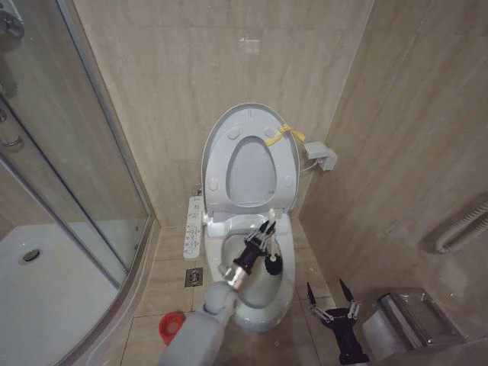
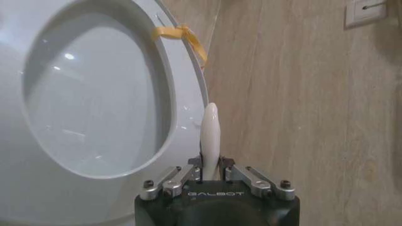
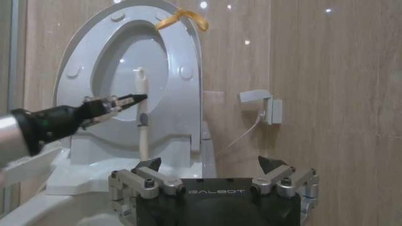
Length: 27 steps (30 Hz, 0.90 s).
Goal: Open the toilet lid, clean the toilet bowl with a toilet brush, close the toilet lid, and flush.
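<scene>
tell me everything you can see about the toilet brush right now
The toilet brush is slim, with a thin pale handle that looks like plastic, tapering to a rounded tip, and a dark head. It stands nearly upright, the head down inside the toilet bowl, the handle tip rising in front of the raised seat and toilet lid. The left gripper is closed on the handle partway up; nothing else visibly touches it.

There is 1 toilet bowl (image 1: 286,293), with 1 toilet lid (image 1: 216,149) and 1 seat (image 1: 284,169). 1 yellow ribbon (image 1: 284,135) is on the seat. There is 1 toilet brush (image 1: 271,242) and 1 red holder (image 1: 171,326). 1 button panel (image 1: 193,227), 1 floor drain (image 1: 194,277), 1 wall box (image 1: 320,155). 2 grippers: left gripper (image 1: 261,238), right gripper (image 1: 329,290).
</scene>
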Motion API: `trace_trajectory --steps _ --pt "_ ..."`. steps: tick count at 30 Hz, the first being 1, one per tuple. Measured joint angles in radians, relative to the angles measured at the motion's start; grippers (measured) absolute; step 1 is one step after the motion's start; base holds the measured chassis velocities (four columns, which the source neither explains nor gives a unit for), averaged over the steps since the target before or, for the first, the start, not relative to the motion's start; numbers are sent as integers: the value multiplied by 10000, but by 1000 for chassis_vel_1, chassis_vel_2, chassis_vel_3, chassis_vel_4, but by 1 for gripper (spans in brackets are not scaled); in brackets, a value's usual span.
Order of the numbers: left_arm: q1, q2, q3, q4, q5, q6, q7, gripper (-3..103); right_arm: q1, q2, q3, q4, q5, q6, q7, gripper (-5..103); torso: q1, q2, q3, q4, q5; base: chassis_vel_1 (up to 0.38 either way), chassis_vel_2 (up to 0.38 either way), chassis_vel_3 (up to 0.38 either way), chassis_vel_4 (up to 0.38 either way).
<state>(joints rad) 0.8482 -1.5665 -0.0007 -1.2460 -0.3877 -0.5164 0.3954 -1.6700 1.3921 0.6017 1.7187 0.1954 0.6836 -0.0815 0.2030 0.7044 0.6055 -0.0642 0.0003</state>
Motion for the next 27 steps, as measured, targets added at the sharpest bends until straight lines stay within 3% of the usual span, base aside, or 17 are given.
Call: trace_trajectory --steps 7,16,27 --pt "132 169 130 1041 246 -392 384 18 57 -13 63 -93 44 27 6 100 -1 0 0 4 -3 0 0 0 0" --pt "-54 571 178 1260 30 -581 449 18 188 141 -30 -210 1 47 4 100 -1 0 0 3 -4 0 0 0 0" --pt "-947 -76 58 1515 -134 -878 445 18 180 234 -19 -219 -97 45 -2 100 0 0 0 0 -2 0 0 0 0"
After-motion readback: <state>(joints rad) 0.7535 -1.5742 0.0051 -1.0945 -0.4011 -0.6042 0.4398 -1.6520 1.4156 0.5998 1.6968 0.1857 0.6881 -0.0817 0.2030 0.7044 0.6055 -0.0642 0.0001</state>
